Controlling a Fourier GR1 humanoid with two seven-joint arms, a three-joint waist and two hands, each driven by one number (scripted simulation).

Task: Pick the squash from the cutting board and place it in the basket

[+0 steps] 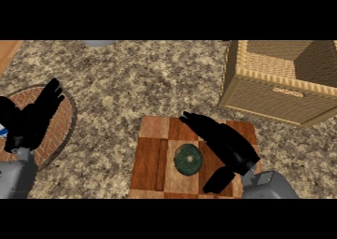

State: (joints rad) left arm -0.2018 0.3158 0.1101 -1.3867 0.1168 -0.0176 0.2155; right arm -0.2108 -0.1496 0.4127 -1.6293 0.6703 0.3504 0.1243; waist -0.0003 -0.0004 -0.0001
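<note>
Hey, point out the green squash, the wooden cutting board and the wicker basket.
Dark green round squash [189, 159]: head view, middle of its top.
Chequered wooden cutting board [150, 158]: head view, bare left strip.
Tan woven wicker basket [260, 100]: head view, front outer wall.

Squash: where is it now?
Head view, lower centre: the squash lies on the cutting board, just left of the open right hand, with the basket beyond at upper right.

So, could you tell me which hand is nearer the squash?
The right hand, open over the cutting board beside the squash; the left hand rests over the round woven mat.
</note>
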